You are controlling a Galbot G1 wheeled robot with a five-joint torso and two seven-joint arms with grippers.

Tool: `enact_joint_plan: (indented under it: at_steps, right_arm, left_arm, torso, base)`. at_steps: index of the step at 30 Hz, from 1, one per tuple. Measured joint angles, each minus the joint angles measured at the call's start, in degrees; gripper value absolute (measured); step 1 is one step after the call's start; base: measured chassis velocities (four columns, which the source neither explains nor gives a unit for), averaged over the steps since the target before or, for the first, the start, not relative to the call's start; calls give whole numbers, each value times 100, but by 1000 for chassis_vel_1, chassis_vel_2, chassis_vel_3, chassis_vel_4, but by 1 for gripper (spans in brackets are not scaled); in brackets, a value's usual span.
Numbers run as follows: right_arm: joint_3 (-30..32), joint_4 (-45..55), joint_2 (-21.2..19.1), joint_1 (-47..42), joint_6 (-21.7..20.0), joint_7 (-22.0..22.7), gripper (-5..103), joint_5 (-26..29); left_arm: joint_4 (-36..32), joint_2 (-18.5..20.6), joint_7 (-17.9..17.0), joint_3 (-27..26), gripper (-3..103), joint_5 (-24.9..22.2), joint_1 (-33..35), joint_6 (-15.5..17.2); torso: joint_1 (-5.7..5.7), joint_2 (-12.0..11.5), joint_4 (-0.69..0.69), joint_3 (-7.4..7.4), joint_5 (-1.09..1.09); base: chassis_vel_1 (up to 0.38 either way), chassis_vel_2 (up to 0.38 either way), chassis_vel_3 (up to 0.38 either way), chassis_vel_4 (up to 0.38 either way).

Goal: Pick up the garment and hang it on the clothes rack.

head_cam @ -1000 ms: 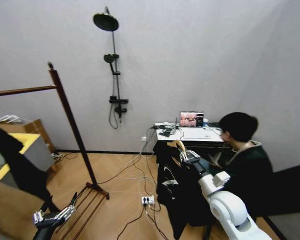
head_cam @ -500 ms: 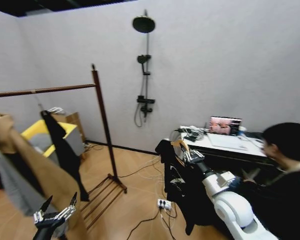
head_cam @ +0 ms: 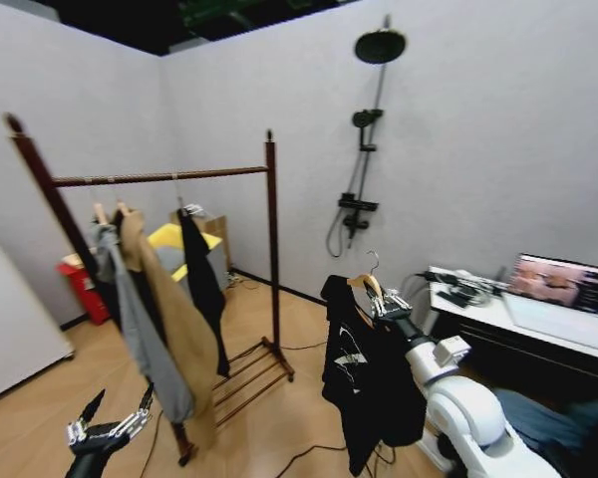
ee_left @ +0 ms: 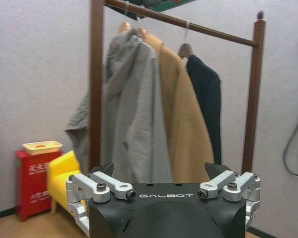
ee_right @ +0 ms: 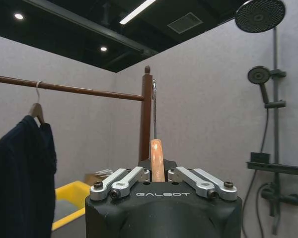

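Two end effectors marked GALBOT — right (head_cam: 381, 305) gripping garment (head_cam: 364, 383) hanger, left (head_cam: 108, 430) idle.

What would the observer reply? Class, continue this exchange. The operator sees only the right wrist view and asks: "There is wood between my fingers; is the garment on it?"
Observer: Yes. The head view shows the black garment hanging from the hanger that the right gripper grips.
Operator: What else hangs on the rail besides the dark top?
Observer: A tan coat and a grey hooded jacket also hang on the clothes rack.
Operator: Where is the other arm?
Observer: The left gripper is low at the robot's left, open and holding nothing.
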Motion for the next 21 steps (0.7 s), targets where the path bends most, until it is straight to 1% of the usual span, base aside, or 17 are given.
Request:
enact_joint_plan:
  at_steps: [7,9,12,14,21]
  right_arm:
    - [-62,16,-29,129,-100,90,10,119]
    - [-68,30,-28,116,-111,112,10,191]
    - [-66,30,-31,113,-111,112,10,207]
    - [-64,24,-75,161,-110,112,10,280]
    - [-131,-21,-1,230,-85,120,10,340]
  left_arm:
    - [0,0,0,0,100,0,0,0]
    - [0,0,0,0,100,0,0,0]
    - [0,0,0,0,100,0,1,0]
    - [0,0,0,0,100,0,0,0]
    - [0,0,0,0,100,0,0,0]
  torso:
    - [0,0,0,0,0]
    - [0,0,4,0,0]
    - [0,0,2,0,0]
    - [0,0,-1,0,1]
    - [0,0,-2,0,1]
  base:
    - [123,127,115,118]
    - [101,102,89,99]
    - [78,79,86,80]
    - [26,13,6,26]
    - [0,0,0,0]
